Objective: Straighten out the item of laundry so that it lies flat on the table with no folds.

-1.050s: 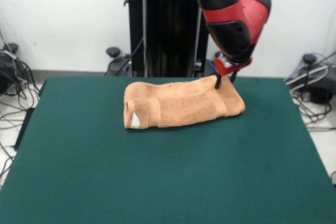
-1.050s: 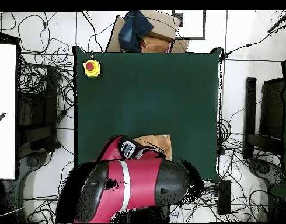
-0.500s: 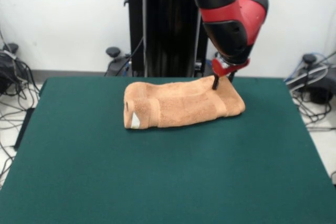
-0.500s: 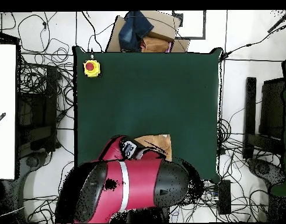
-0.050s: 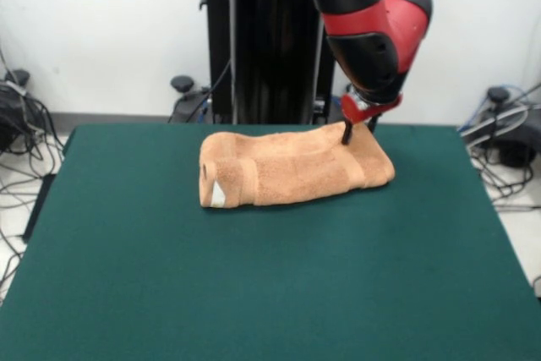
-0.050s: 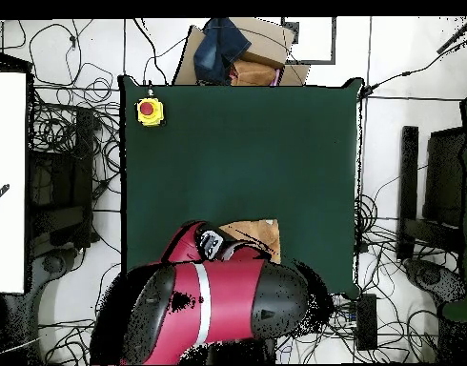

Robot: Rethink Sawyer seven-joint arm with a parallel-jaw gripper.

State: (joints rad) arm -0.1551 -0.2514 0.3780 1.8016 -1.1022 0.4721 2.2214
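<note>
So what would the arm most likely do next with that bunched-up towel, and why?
Probably lower the tool a touch onto the towel's far corner and grip it. The towel lies folded in a thick bundle near the far edge of the green table, and the tool hangs right at that corner, so taking hold there looks like the way to pull the fold open. Whether it already touches the cloth is unclear.

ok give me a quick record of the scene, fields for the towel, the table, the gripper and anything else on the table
towel: orange-tan, folded over into a thick bundle, white tag showing at one end
table: dark green top, towel lies toward the robot's side
gripper: at the towel's far corner, opposite the tag end; open
other item: yellow box with red button at a table corner
task state: towel not yet flat
</note>
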